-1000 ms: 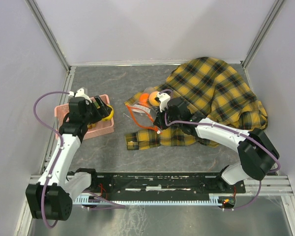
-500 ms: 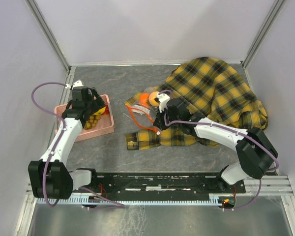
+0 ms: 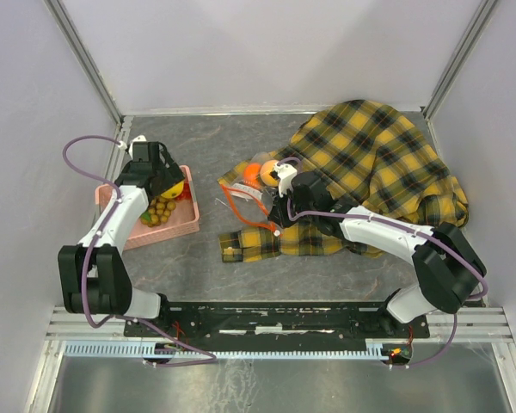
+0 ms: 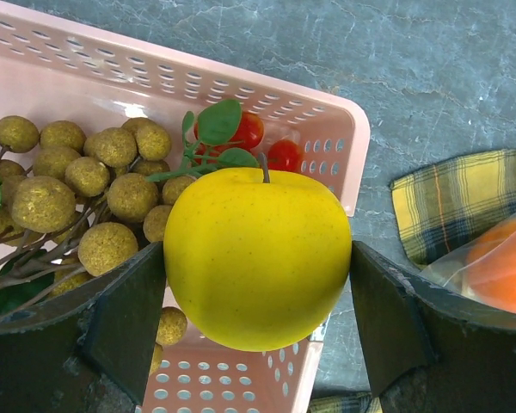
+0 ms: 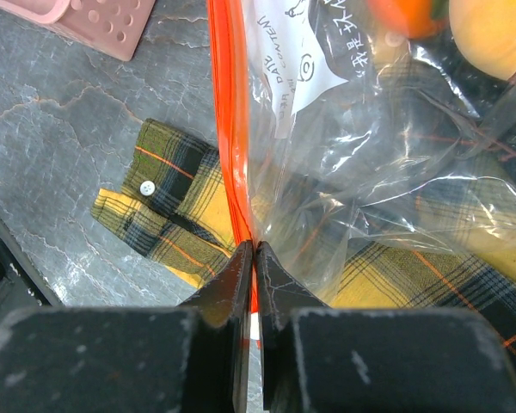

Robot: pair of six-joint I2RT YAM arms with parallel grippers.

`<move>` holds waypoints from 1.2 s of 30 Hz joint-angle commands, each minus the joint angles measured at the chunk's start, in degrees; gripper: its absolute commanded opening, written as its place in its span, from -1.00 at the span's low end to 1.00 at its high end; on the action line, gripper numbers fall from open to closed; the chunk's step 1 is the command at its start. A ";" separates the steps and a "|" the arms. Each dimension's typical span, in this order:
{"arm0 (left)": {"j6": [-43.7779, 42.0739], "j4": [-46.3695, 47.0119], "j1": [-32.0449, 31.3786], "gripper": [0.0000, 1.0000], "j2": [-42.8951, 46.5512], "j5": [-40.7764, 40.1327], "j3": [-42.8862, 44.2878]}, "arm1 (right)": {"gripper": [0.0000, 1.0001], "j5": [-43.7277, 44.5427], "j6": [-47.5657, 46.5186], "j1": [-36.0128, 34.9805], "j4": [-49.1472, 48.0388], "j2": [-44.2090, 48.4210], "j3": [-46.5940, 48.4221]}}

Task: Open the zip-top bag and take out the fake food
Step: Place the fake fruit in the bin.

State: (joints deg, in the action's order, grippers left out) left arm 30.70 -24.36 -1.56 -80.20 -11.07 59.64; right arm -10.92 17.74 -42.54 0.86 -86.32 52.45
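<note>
Gripping a yellow apple (image 4: 256, 258) with the left gripper (image 3: 167, 182), fingers spread wide against its sides, above the right side of a pink basket (image 4: 331, 129) at the table's (image 3: 198, 258) left. Hovering over a tan grape bunch (image 4: 77, 189) and small red berries (image 4: 268, 148) lying in that basket. Pinching the red-orange zip strip (image 5: 226, 129) of the clear bag (image 5: 361, 181), lying mid-table on a plaid cloth (image 3: 378, 163) right of the basket and holding an orange fruit (image 5: 404, 13) and a yellow fruit (image 5: 494, 34), with the right gripper (image 5: 254, 258), fingers narrowed almost shut on the strip.

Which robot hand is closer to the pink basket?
Left. The left gripper holds a yellow apple over the pink basket; the right gripper pinches the zip-top bag, well apart from it.
</note>
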 commanded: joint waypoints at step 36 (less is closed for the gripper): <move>3.91 19.81 1.39 0.99 28.35 36.88 -17.48 | -0.72 -2.86 2.62 0.65 -3.86 4.22 -0.06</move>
State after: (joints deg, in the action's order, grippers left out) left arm 31.42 -16.51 -0.43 -56.23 11.09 46.68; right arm -12.16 18.74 -42.41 0.67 -85.01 52.40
